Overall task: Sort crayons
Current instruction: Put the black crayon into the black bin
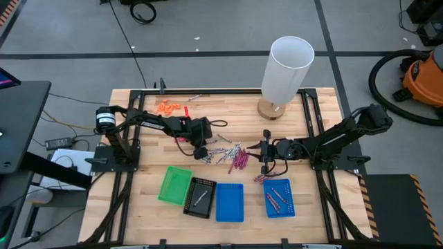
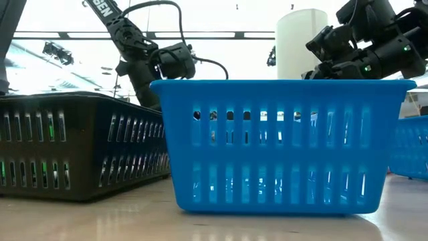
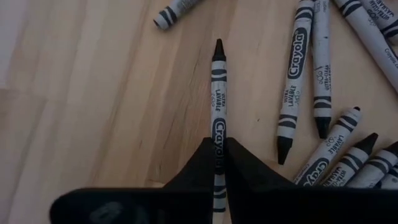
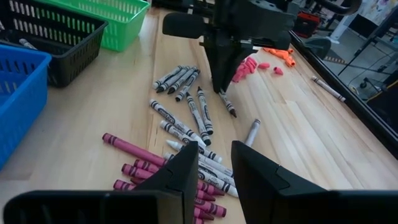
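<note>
Already the left gripper (image 3: 219,163) is clamped on one thin grey paper-wrapped crayon (image 3: 218,99), whose long axis runs straight out between its fingers, dark tip forward. It lies on the wooden table (image 1: 138,200) at the pile's left edge, near mid-table. Waiting at the pile's right edge, the right gripper (image 4: 214,163) stands apart, holding nothing.

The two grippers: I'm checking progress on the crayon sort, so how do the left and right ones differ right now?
The left gripper has its jaws shut on a thin silvery-grey paper-wrapped crayon lying on the wooden table; the right gripper has its jaws open and holds nothing. The left works at the grey crayons' side of the pile; the right hangs over the maroon-magenta crayons. Both are dark, two-fingered, and near the table's middle.
</note>
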{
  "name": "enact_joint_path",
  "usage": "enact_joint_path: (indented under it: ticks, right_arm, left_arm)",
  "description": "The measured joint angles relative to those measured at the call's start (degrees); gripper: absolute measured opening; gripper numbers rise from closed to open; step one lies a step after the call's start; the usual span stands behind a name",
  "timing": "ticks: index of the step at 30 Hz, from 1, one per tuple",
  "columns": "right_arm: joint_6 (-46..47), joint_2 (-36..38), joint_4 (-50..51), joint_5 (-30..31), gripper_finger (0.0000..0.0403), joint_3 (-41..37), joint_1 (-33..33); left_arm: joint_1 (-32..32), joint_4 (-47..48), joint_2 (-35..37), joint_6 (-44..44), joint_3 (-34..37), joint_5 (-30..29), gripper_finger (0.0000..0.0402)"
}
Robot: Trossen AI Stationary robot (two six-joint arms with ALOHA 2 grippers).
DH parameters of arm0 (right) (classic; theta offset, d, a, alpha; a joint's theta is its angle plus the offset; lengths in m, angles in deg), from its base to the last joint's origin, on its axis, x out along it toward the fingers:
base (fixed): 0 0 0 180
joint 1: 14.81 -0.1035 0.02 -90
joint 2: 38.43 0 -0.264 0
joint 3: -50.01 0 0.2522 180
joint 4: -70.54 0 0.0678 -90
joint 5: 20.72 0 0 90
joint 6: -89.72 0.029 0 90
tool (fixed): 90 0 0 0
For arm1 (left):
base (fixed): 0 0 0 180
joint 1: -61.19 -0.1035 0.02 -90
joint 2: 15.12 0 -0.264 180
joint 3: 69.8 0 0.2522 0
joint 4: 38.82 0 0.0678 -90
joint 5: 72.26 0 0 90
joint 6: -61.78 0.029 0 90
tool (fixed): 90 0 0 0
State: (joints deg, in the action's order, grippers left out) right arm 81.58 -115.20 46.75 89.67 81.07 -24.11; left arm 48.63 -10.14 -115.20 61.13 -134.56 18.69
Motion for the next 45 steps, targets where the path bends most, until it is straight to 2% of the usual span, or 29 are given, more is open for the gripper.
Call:
enact_joint_path:
  ticks: [7, 18, 22, 28, 33, 40, 45]
  right_arm:
    - [0.26, 0.00, 0.08, 0.22, 0.0105, 0.00, 0.00]
    - [0.48, 0.00, 0.28, 0.56, 0.0105, 0.00, -0.04]
    - [0.68, 0.00, 0.43, 0.57, 0.0105, 0.00, -0.07]
    - [1.07, 0.00, 1.23, 0.56, 0.0105, 0.00, -0.07]
    - [1.86, 0.02, 1.36, 0.56, 0.0105, 0.00, -0.09]
    - [1.68, 0.02, 1.30, 0.99, 0.0105, 0.00, -1.03]
    - [1.68, 0.02, 1.13, 1.02, 0.0105, 0.00, -1.07]
  left_arm:
    - [2.58, 4.57, 5.19, -1.69, -3.26, 0.22, 0.0013]
    - [12.52, 8.24, 13.32, -11.76, -5.06, -3.91, 0.0013]
    - [16.57, 8.87, 15.33, -19.45, -5.14, -3.35, 0.0013]
    - [23.40, 8.82, 14.97, -38.25, -5.14, -0.73, 0.0014]
    - [29.32, 8.82, 14.09, -49.16, -5.19, -2.76, 0.0014]
    - [35.41, 9.57, 13.43, -60.38, -5.15, -5.10, 0.0014]
    - [37.45, 10.03, 10.65, -61.33, -5.21, -2.57, 0.0014]
